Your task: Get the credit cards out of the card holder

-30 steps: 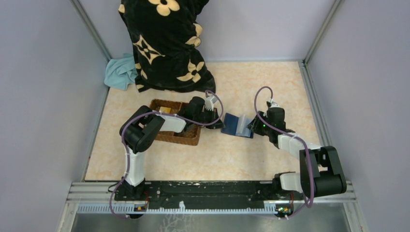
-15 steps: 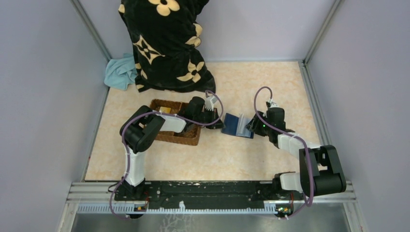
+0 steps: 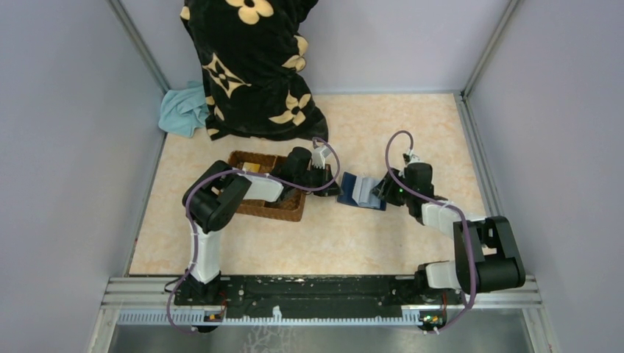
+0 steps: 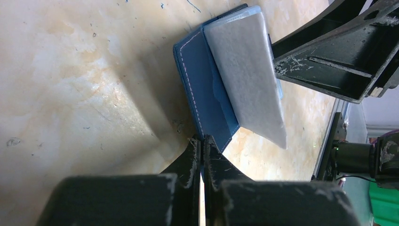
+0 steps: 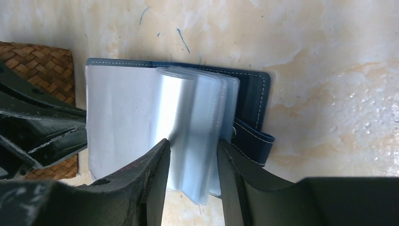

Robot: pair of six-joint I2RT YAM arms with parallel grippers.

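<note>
The navy card holder point(image 3: 359, 191) lies open on the table between both grippers. In the left wrist view my left gripper point(image 4: 203, 141) is shut on the edge of its navy cover point(image 4: 207, 94), with pale sleeves point(image 4: 249, 75) fanned above. In the right wrist view my right gripper point(image 5: 192, 150) is open, its fingers point(image 5: 155, 179) straddling the blurred clear plastic sleeves point(image 5: 202, 122); the clasp strap point(image 5: 251, 141) sticks out to the right. I cannot tell whether the sleeves hold credit cards. A yellowish flat piece point(image 3: 252, 167) lies in the basket.
A brown wicker basket point(image 3: 291, 209) sits under the left arm, just left of the holder. A black cloth with cream flowers point(image 3: 250, 66) and a teal cloth point(image 3: 184, 110) lie at the back left. Grey walls enclose the table.
My right gripper has shifted slightly left into the holder, and the pale sleeves have flipped over toward the left. The left gripper has kept its hold.
</note>
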